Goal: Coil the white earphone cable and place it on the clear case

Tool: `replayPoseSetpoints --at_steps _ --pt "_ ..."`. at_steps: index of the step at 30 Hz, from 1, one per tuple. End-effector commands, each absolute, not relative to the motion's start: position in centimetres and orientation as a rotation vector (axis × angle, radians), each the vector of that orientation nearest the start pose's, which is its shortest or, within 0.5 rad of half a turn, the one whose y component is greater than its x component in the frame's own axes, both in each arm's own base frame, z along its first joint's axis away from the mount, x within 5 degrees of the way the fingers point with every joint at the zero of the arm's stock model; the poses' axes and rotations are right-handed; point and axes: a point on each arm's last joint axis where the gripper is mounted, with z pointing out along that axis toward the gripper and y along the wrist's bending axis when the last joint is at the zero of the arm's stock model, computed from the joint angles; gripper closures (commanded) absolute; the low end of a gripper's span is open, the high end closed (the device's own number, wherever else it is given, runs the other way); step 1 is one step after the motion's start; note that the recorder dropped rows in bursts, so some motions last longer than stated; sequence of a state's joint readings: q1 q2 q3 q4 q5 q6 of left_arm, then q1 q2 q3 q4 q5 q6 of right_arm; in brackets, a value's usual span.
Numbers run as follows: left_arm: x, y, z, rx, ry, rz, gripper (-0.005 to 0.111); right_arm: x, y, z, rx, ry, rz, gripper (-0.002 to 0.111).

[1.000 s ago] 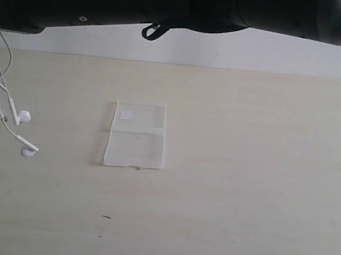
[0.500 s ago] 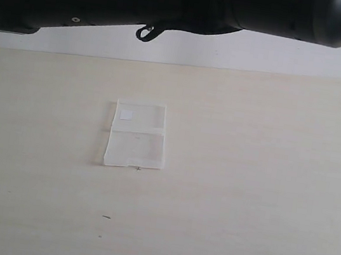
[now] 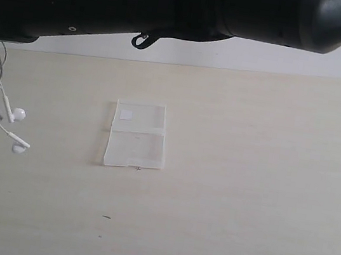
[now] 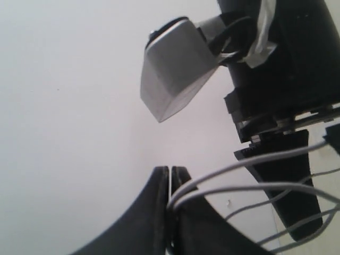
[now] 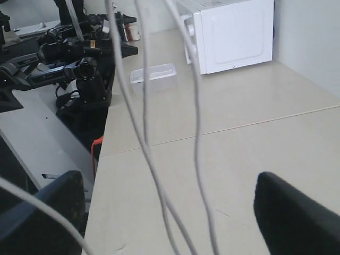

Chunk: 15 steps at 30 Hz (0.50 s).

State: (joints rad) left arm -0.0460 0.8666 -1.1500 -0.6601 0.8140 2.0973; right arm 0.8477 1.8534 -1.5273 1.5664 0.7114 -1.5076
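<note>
Now the counter [image 3: 265,180] looks as it did 1 second ago, and the clear case [image 3: 136,135] has not shifted. It lies open and flat mid-counter, its sticker half toward 12 o'clock.

What has moved is the white earphone cable [image 3: 8,112]. It hangs in the air at 9 o'clock of the case, well apart from it. About 0.5 seconds ago it had swung almost out of the exterior view, and it has swung back. Its 2 earbuds [image 3: 19,114] dangle a touch further toward 9 o'clock than 1 second ago.

My left pincer [image 4: 170,199] is clamped tight on a bunch of strands. My right pincer [image 5: 167,212] stands wide apart, with loose strands hanging between its fingers and touching neither.

I judge the coiling barely begun. The cable is swaying, so catching a strand cleanly looks harder until it settles.
</note>
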Motion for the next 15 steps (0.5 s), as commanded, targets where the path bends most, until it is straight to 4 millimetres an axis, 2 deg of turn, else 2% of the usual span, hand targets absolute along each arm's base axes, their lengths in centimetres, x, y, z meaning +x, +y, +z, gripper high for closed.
replayPoseSetpoints --at_steps 1,7,11,15 --pt "14.42 -4.90 45.33 1.573 1.025 0.630 0.107 24.06 36.36 33.22 -1.214 1.499 1.266 0.034" --pt "14.42 -4.89 45.33 1.572 1.025 0.630 0.107 24.06 36.36 33.22 -1.214 1.499 1.266 0.055" --pt "14.45 -4.87 45.37 1.567 1.025 0.635 0.107 24.06 36.36 33.22 -1.214 1.499 1.266 0.062" --pt "14.44 -4.90 45.39 1.563 1.024 0.630 0.107 24.06 36.36 33.22 -1.214 1.499 1.266 0.062"
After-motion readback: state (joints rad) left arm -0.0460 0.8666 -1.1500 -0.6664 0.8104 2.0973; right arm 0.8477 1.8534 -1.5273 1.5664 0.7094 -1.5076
